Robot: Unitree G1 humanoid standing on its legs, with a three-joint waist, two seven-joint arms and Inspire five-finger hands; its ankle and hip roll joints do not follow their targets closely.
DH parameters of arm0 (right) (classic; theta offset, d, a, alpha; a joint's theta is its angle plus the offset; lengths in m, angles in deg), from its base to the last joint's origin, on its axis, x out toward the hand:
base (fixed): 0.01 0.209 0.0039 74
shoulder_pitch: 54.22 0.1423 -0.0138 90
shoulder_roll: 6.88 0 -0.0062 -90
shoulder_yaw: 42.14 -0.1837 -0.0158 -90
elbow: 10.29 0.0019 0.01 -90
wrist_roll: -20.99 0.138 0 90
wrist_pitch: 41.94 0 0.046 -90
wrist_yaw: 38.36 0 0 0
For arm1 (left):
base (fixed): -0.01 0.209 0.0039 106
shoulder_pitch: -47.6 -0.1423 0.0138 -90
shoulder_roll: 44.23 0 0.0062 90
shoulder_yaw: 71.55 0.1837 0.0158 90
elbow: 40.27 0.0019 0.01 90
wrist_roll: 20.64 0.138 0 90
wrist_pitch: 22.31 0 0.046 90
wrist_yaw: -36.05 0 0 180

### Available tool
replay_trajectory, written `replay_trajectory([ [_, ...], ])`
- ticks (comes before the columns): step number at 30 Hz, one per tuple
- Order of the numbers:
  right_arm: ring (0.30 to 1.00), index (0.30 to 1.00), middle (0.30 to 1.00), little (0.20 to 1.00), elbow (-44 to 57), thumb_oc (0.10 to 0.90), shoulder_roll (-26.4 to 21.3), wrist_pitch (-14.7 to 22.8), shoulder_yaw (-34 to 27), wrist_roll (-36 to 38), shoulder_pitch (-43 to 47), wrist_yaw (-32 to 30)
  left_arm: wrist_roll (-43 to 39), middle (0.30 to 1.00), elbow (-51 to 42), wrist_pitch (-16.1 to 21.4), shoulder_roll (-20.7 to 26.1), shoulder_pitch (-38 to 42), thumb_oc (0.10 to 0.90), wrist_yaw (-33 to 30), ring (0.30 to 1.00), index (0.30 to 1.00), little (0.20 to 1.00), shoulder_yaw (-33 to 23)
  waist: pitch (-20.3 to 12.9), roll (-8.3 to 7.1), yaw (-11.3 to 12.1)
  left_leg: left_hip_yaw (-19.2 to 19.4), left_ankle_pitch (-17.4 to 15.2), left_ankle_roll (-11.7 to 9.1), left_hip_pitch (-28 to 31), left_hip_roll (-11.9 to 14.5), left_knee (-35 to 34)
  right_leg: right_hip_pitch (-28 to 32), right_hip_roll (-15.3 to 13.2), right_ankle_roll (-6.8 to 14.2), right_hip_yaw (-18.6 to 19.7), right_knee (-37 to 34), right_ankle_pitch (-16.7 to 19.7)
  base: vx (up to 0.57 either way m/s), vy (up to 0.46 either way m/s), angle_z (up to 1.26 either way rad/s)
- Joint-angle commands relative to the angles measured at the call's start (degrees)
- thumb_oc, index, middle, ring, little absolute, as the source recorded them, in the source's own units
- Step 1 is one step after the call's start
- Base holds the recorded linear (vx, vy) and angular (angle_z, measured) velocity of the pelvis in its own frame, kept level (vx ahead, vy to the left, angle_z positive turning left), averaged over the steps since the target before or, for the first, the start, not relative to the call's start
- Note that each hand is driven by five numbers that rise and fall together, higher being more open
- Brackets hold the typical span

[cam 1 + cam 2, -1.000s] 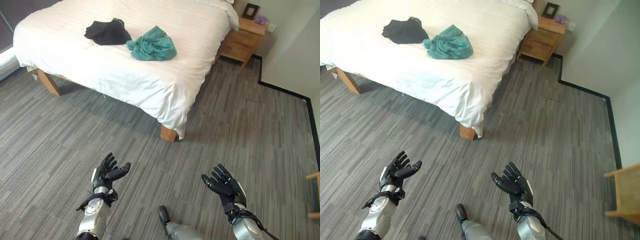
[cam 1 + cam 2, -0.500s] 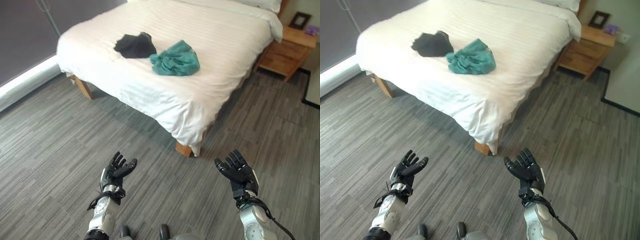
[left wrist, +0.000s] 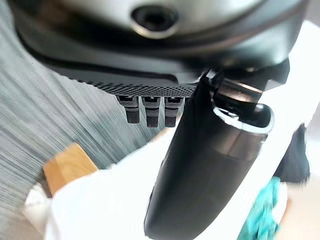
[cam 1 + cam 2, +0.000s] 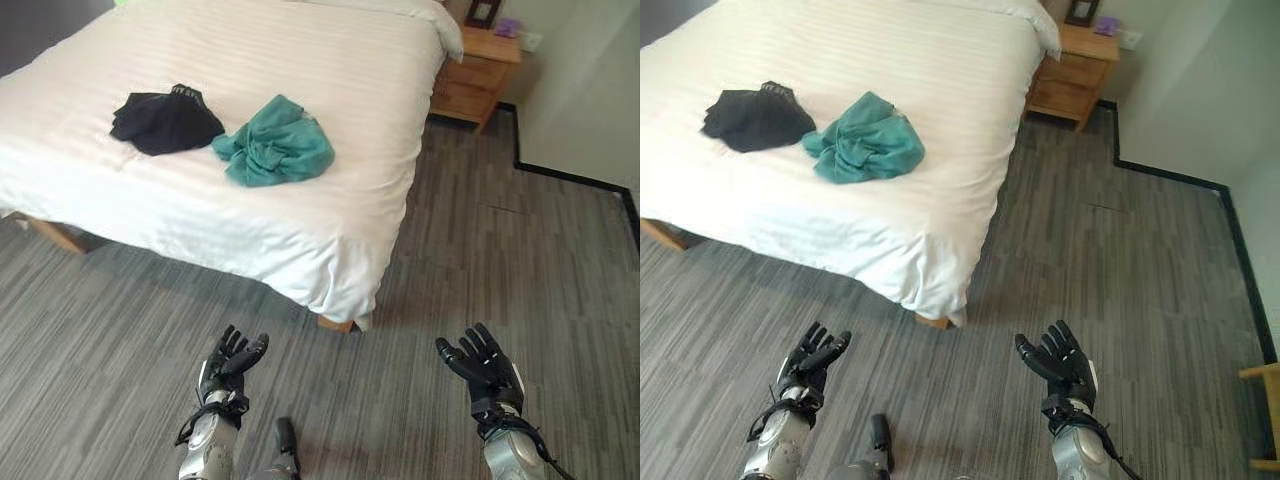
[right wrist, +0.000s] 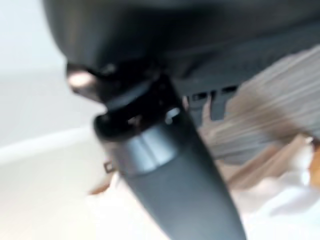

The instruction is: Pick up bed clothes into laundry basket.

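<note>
Two garments lie on the white bed (image 4: 330,120): a crumpled teal one (image 4: 275,153) near its middle and a black one (image 4: 165,121) to its left. My left hand (image 4: 228,365) hovers low over the floor in front of the bed's corner, fingers straight and spread, holding nothing. Over to the right my right hand (image 4: 484,372) is held palm inward, open and empty as well. Both hands are well short of the bed. The teal garment (image 3: 260,215) shows past the left hand's thumb in the left wrist view.
Grey striped carpet (image 4: 520,260) covers the floor around the bed. A wooden nightstand (image 4: 478,70) stands at the bed's far right corner against the wall. A wooden bed leg (image 4: 335,324) shows under the near corner. Part of a wooden piece of furniture (image 4: 1265,415) sits at the right edge.
The camera has swung, so the bed now sits further left and nearer. Both hands stay open and raised low in front, little changed relative to each other.
</note>
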Motion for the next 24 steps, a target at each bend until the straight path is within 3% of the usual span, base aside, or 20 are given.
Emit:
replay_trajectory([
  [1, 0.900, 0.900, 0.900, 0.900, 2.41, 0.800, -0.42, 4.69, -2.01, -0.94, 5.25, 2.41, 1.66, 0.900, -5.37, 5.75, 5.88, 2.31, 0.800, 2.19, 0.900, 0.900, 0.900, -0.77, -0.84, -1.40, 0.98, 5.64, -2.78, -8.45, 0.64, 6.54, 1.35, -1.58, -5.96, 2.81, 2.98, -10.06, 25.73, 0.22, 0.157, -0.03],
  [2, 0.900, 0.900, 0.900, 0.900, 1.92, 0.800, -0.33, 4.58, -1.86, -0.78, 5.19, 2.48, 1.57, 0.900, -4.79, 5.81, 6.16, 2.98, 0.800, 2.05, 0.900, 0.900, 0.900, -0.82, -0.84, -1.39, 0.52, 6.24, -3.37, -8.58, 1.62, 6.48, 0.98, -2.87, -6.73, 3.04, 1.25, -11.58, 26.18, 0.24, 0.115, 0.01],
  [3, 0.900, 0.900, 0.900, 0.900, 1.13, 0.800, -0.03, 4.34, -2.09, 0.46, 4.63, 2.84, 1.01, 0.900, -4.96, 5.75, 6.19, 3.32, 0.800, 2.29, 0.900, 0.900, 0.900, -0.33, -0.90, -1.12, -0.47, 5.91, -3.82, -8.69, 2.85, 6.18, 0.34, -4.81, -5.05, 3.25, 0.15, -14.37, 24.39, 0.24, 0.115, 0.20],
  [4, 0.900, 0.900, 0.900, 0.900, 1.10, 0.800, -0.05, 4.36, -2.10, 0.48, 4.63, 2.87, 1.00, 0.900, -4.96, 5.75, 6.19, 3.32, 0.800, 2.30, 0.900, 0.900, 0.900, -0.32, -0.92, -1.12, -0.55, 5.83, -3.86, -8.68, 2.81, 6.14, 0.38, -4.82, -5.09, 3.26, 0.07, -14.31, 24.31, 0.29, 0.135, 0.22],
  [6, 0.900, 0.900, 0.900, 0.900, 0.60, 0.800, 0.66, 4.57, -3.18, 2.53, 2.83, 4.05, 1.99, 0.900, -4.17, 5.39, 6.40, 3.53, 0.800, 3.51, 0.900, 0.900, 0.900, 0.89, -1.00, -0.64, -2.37, 4.53, -4.72, -8.50, 3.57, 5.30, 0.02, -7.42, 0.32, 2.87, 2.15, -19.69, 18.40, 0.23, 0.152, 0.51],
  [8, 0.900, 0.900, 0.900, 0.900, 0.59, 0.800, 0.98, 4.87, -3.54, 3.28, 2.17, 4.18, 2.08, 0.900, -3.69, 5.37, 6.12, 3.43, 0.800, 3.97, 0.900, 0.900, 0.900, 1.25, -0.99, -0.67, -2.82, 4.06, -5.35, -8.39, 4.10, 4.67, 0.02, -7.81, 0.97, 2.42, 2.10, -22.15, 17.01, 0.14, 0.097, 0.70],
  [14, 0.900, 0.900, 0.900, 0.900, 0.62, 0.800, -0.42, 4.62, -3.36, 0.03, 2.08, 2.98, 0.78, 0.900, -4.84, 5.86, 4.62, 0.42, 0.800, 3.68, 0.900, 0.900, 0.900, -0.69, -1.93, -1.56, -1.75, 3.22, -7.45, -7.98, 5.55, 2.13, 0.02, -5.95, 0.51, 1.49, -4.82, -29.71, 18.80, 0.11, -0.002, 0.35],
  [18, 0.900, 0.900, 0.900, 0.900, 2.73, 0.800, -1.19, 5.39, -4.84, -0.89, 2.89, 1.91, -2.44, 0.900, -5.86, 7.57, 3.69, -1.00, 0.800, 2.07, 0.900, 0.900, 0.900, -4.69, -3.19, -1.60, -0.58, 2.86, -7.65, -8.38, 5.51, 2.80, 0.02, -4.22, 0.98, 1.00, -4.94, -32.12, 18.67, 0.07, -0.031, 0.04],
  [24, 0.900, 0.900, 0.900, 0.900, 4.35, 0.800, -2.23, 6.85, -8.13, -3.15, 3.14, 0.51, -0.91, 0.900, -6.35, 9.89, 5.56, -0.05, 0.800, -0.66, 0.900, 0.900, 0.900, -9.80, -4.33, -1.66, 0.06, 2.66, -7.77, -9.14, 6.84, 3.65, 0.02, -1.31, 1.43, -0.04, -4.74, -34.42, 17.82, 0.07, -0.048, -0.11],
])
